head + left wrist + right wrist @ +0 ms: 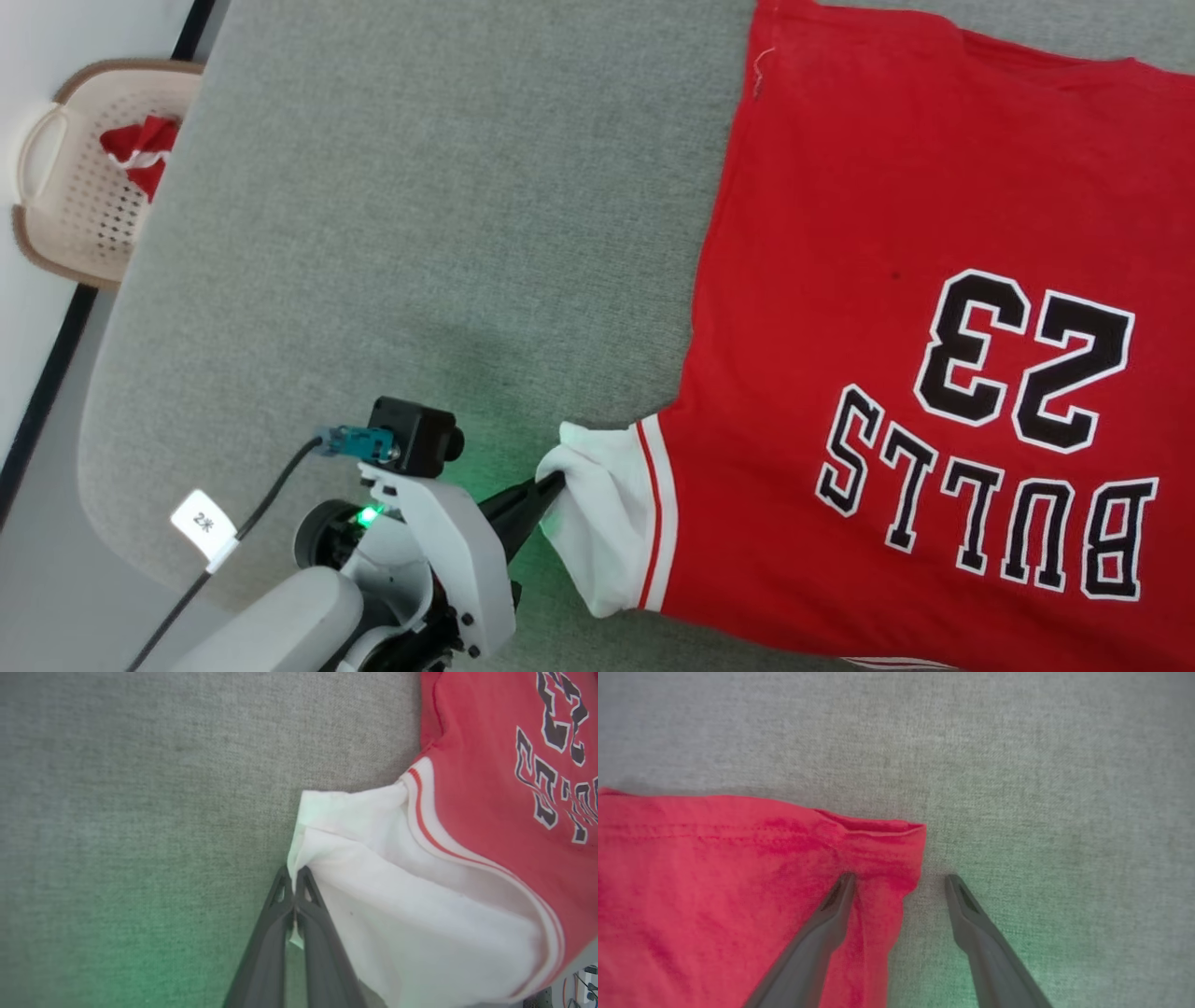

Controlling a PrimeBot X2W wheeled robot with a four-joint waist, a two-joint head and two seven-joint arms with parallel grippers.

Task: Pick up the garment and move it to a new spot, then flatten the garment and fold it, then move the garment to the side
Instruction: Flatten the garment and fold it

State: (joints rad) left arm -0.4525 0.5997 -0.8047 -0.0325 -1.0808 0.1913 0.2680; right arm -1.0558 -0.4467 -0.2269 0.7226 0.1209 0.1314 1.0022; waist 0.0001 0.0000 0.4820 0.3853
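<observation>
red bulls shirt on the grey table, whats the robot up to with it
The red jersey lies spread, print side up, on the grey surface. The robot's left pincer is shut on the edge of the white sleeve. Its right pincer is open, straddling a red hemmed corner: one side over cloth, the other over bare surface.

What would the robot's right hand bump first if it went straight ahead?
Probably the garment: its red corner lies inside the open right hand. Beyond is grey table cover. Height above it is unclear.
</observation>
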